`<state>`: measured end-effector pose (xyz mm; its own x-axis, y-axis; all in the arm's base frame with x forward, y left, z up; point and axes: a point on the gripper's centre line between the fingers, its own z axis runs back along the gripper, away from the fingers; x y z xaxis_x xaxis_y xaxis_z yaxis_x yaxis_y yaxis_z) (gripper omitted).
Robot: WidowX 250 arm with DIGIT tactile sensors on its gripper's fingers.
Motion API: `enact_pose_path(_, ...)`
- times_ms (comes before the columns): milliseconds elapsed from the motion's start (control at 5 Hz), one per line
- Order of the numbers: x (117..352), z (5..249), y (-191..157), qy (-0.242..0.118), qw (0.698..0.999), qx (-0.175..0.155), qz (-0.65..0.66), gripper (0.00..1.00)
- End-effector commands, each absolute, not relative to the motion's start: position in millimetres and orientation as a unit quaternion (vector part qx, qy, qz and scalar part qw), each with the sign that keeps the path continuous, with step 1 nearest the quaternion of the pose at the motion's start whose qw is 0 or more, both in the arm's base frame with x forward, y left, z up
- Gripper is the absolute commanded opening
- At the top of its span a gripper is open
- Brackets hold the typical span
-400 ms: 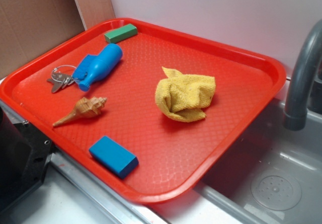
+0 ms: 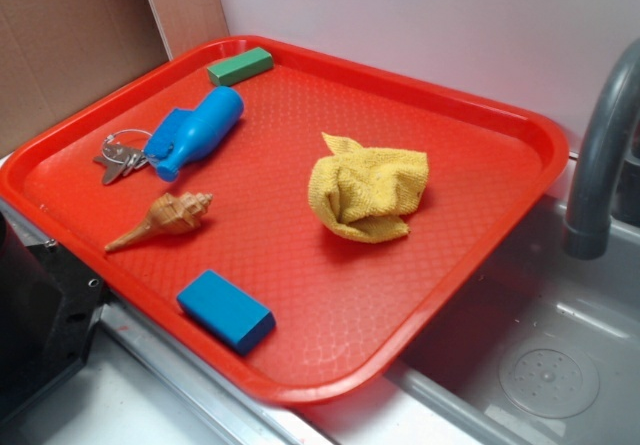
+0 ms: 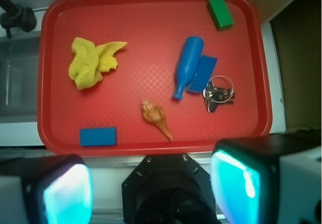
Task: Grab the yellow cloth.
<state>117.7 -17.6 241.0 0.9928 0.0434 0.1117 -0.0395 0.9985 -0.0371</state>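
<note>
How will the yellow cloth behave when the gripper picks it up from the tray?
The yellow cloth lies crumpled in soft folds, so it will probably be floppy, unfolding and hanging down once lifted. Its fuzzy looped surface should give the fingers good grip, hardly slippery. It looks light, and lying apart from the other things on the red tray, it should disturb nothing.

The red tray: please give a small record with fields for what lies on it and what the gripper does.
tray: red tray, beside a sink
target: yellow cloth, crumpled, lying free
other items: blue bottle, keys, seashell, blue block, green block
gripper: gripper open, above the tray's near edge, touching nothing
task state: cloth not yet grasped
</note>
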Motion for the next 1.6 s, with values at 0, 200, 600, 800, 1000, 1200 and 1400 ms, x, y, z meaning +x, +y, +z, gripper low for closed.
enact_pose_path(0, 161.6, 198.9, -87.3, -0.106, 0.988, -0.039, -0.103, 1.00)
enact_pose_path(200, 187.7, 164.8, -111.5, -0.110, 0.977, -0.035, -0.180, 1.00)
enact_pose_path(600, 222.9, 85.0, -135.4, -0.063, 0.968, -0.031, -0.241, 1.00)
enact_pose_path(800, 232.2, 41.7, -140.9, -0.032, 0.967, -0.003, -0.253, 1.00)
enact_pose_path(1000, 229.4, 33.5, -120.5, -0.008, 0.976, 0.003, -0.217, 0.00)
enact_pose_path(1200, 228.6, 26.5, -98.2, -0.001, 0.983, 0.033, -0.180, 0.00)
enact_pose_path(1400, 229.3, 44.8, -81.0, -0.010, 0.988, 0.041, -0.147, 0.00)
